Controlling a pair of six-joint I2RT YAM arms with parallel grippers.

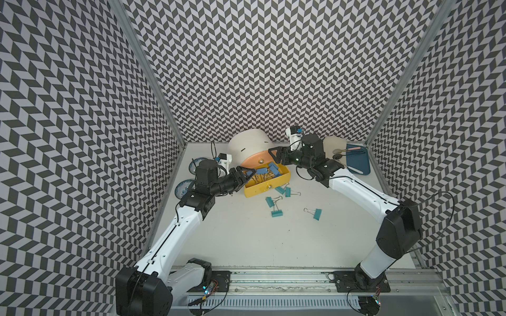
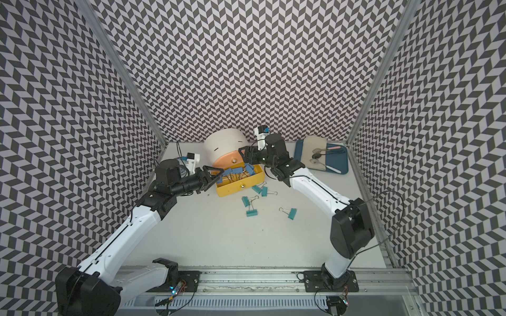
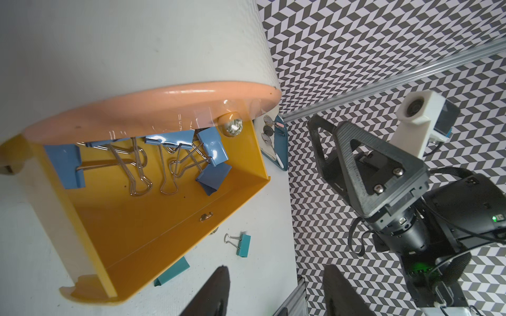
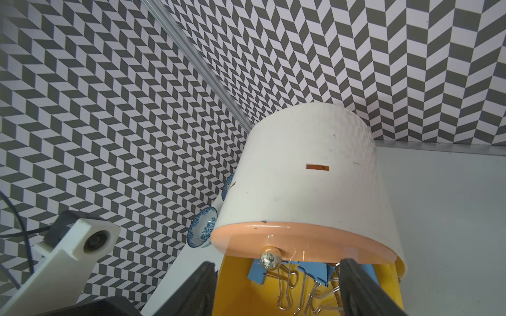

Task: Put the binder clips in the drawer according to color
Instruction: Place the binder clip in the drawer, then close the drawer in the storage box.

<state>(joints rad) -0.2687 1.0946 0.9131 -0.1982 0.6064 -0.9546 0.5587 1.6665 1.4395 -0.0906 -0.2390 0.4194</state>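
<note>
Centre of both top views: cream drawer cabinet (image 1: 247,145), salmon front (image 1: 254,164) shut, yellow drawer (image 1: 262,189) pulled well out and skewed toward the lower right. Inside, blue binder clips (image 1: 261,171) piled toward the back, wire handles crossed. Below and right of it on the tabletop (image 1: 246,240), five teal binder clips (image 1: 317,214), two just beside the yellow front. Left end effector (image 1: 244,178) at the drawer's left end, moderately parted, empty. Right end effector (image 1: 274,158) at its upper right corner, spread wide, empty.

Likely trouble from here:
- Dropping teal in with blue, with only this drawer open.
- Bumping one end effector against the other, both crowded over one small space.
- Tipping the far-out drawer or dragging it clear of the cabinet.
- Snagging crossed handles and lifting several clips at once.
- Shoving the two nearest teal clips aside while closing.
</note>
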